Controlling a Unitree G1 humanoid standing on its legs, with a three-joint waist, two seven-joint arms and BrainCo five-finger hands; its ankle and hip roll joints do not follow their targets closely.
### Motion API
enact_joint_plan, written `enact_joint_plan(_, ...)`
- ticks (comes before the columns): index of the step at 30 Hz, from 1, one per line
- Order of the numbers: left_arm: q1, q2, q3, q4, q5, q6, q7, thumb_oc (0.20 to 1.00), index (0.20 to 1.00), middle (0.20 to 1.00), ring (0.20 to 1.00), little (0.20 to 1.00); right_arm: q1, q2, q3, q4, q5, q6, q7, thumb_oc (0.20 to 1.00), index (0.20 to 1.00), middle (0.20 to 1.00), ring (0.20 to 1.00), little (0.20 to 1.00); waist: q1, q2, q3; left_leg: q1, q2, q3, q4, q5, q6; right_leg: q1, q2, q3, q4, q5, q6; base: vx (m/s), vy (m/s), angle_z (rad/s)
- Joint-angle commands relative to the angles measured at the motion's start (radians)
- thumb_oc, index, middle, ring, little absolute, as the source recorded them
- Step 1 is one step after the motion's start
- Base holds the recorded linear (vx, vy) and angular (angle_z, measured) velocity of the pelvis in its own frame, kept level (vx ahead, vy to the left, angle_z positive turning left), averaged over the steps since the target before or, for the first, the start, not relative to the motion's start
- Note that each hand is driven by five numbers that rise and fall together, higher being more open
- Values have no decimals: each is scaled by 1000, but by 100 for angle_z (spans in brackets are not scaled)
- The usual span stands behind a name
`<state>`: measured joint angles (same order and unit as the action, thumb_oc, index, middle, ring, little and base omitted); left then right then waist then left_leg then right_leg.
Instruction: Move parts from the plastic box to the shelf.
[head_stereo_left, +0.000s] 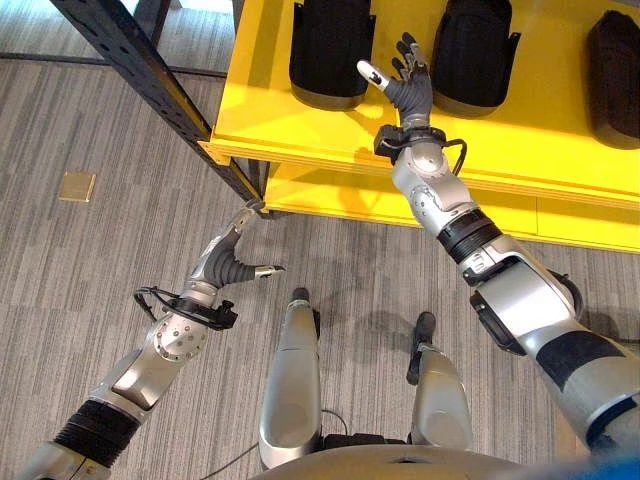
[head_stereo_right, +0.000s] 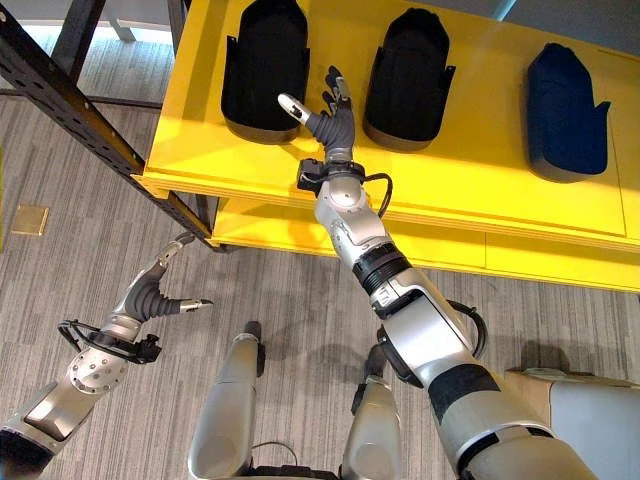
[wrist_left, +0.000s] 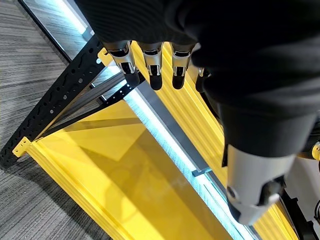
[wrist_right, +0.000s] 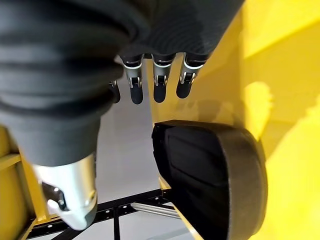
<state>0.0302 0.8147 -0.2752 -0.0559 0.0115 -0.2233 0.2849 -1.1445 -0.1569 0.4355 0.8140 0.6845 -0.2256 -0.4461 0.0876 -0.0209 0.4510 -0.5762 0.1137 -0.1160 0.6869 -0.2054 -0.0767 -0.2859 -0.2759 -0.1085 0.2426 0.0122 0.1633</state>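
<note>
Three dark, moulded parts — smooth, rounded shells with flat side tabs — are lying along the top of the frame on the glossy yellow shelf (head_stereo_right: 200, 150): the left part (head_stereo_right: 262, 68), the middle part (head_stereo_right: 408, 70) and a bluish right part (head_stereo_right: 566, 100). The right hand (head_stereo_right: 332, 122) is hovering between the first two, fingers spread, holding nothing. The left hand (head_stereo_left: 232, 262) is hanging at lower left over the striped grey carpet (head_stereo_left: 90, 260), fingers straight and empty, beside the perforated black post (head_stereo_left: 140, 60).

Glossy yellow shelf (head_stereo_right: 480, 215) carries matt black parts (head_stereo_right: 265, 70); perforated black metal frame (head_stereo_left: 150, 75).
</note>
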Motion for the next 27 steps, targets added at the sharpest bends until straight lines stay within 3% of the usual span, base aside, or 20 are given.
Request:
enact_joint_plan(1, 16, 47, -22, -99, -9, -60, 29, 1000, 1000, 1000, 1000, 1000, -106, -11, -79, 24, 17, -64, -12, 1000, 1000, 1000, 1000, 1000, 26, 12, 5, 29, -1, 39, -164, 117, 33, -35, -12, 32, 181, -87, -19, 0, 0, 0)
enact_joint_plan(27, 29, 56, -3, -103, -19, -59, 45, 1000, 1000, 1000, 1000, 1000, -105, -12, -85, 81, 50, -73, -14, 1000, 1000, 1000, 1000, 1000, 15, 16, 10, 17, 2, 43, -152, 109, 29, -63, -1, 44, 208, -103, -27, 0, 0, 0)
